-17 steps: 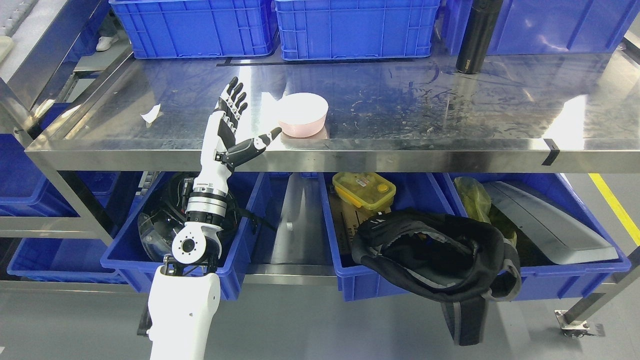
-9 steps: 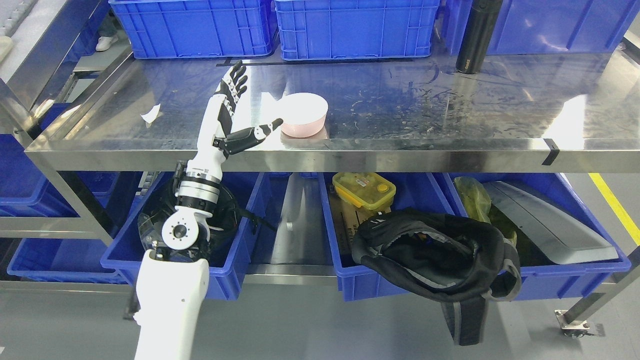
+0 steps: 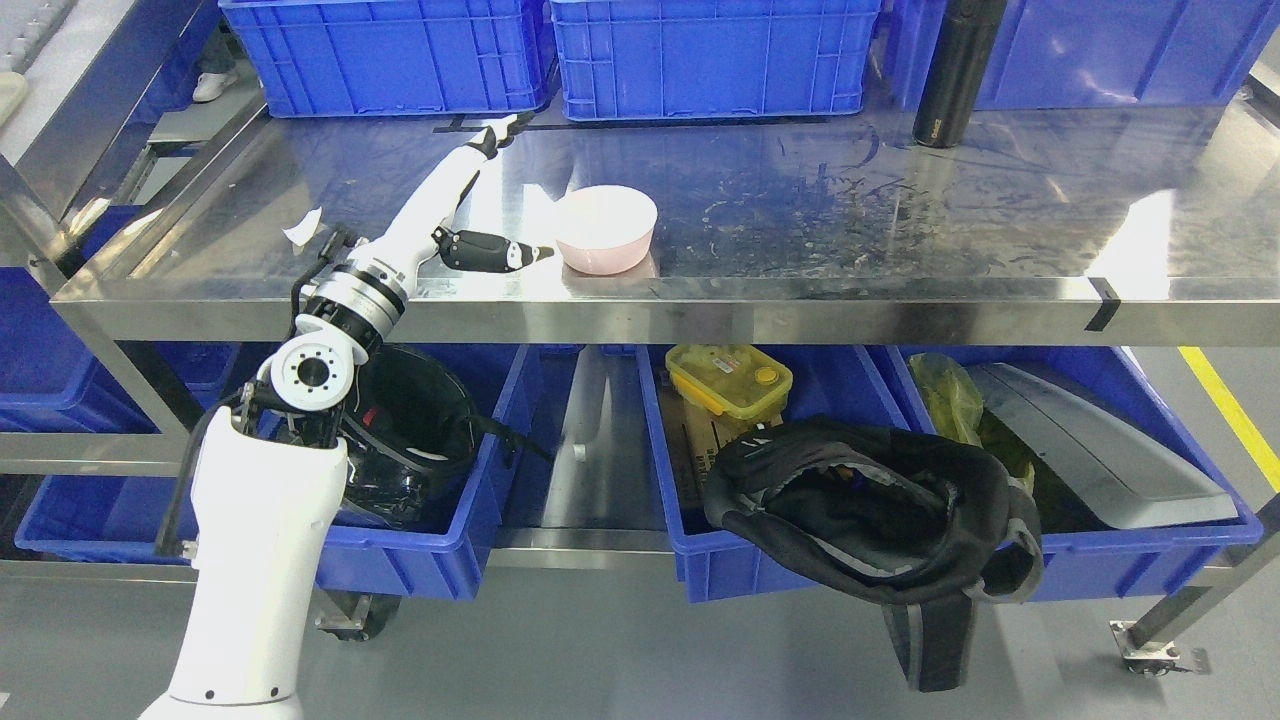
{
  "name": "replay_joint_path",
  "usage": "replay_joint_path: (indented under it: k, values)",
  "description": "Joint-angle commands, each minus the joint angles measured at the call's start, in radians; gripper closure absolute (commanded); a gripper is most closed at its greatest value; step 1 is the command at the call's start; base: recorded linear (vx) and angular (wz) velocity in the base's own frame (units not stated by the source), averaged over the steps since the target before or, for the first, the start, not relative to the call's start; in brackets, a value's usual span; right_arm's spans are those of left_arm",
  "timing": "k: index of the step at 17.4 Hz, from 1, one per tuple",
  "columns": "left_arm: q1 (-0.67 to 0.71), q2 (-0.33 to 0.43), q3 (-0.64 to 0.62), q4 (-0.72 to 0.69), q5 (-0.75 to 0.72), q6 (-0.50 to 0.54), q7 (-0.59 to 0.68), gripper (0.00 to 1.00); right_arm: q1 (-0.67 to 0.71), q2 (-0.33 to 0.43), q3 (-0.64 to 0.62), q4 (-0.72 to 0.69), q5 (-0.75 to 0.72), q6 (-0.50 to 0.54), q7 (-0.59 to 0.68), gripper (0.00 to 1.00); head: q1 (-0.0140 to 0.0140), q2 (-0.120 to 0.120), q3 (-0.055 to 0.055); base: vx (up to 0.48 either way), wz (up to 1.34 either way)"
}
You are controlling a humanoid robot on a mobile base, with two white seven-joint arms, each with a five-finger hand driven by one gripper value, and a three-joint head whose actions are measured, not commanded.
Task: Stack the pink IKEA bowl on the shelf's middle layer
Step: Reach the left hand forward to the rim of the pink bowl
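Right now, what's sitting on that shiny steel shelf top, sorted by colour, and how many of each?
Blue crates along the back: 3
Pink bowl: 1
Black bottle: 1
White paper scrap: 1
Total: 6 things. The robot's left hand also reaches over the shelf, beside the bowl.

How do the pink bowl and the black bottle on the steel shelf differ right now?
The pink bowl is low, wide and open-topped; the black bottle is tall, narrow and closed. The bowl sits near the shelf's front edge, beside the left hand's thumb; the bottle stands at the back by the blue crates, far from that hand. Both stand upright on the same steel surface.
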Motion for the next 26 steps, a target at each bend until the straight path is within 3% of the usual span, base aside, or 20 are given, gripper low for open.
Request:
replay_joint_path:
  k: [1,7,16,26]
  values:
    - [-0.171,0.148,-0.270,-0.047,-0.269,0.076,-0.142,0.04,0.015,-0.017,0.000,-0.017,0.000,0.000,0.000,0.00,0.0000,0.000,0.000,0.000,0.00]
    - [-0.179,0.151,-0.353,-0.046,-0.371,0.084,-0.281,0.04,0.015,-0.017,0.000,-0.017,0.000,0.000,0.000,0.00,0.0000,0.000,0.000,0.000,0.00]
    - [-0.175,0.137,-0.348,0.006,-0.451,0.086,-0.291,0.03,0.015,-0.017,0.000,-0.017,0.000,0.000,0.000,0.00,0.0000,0.000,0.000,0.000,0.00]
    - [-0.194,-0.023,-0.350,0.160,-0.469,0.079,-0.268,0.01,0.015,-0.017,0.000,-0.017,0.000,0.000,0.000,0.00,0.0000,0.000,0.000,0.000,0.00]
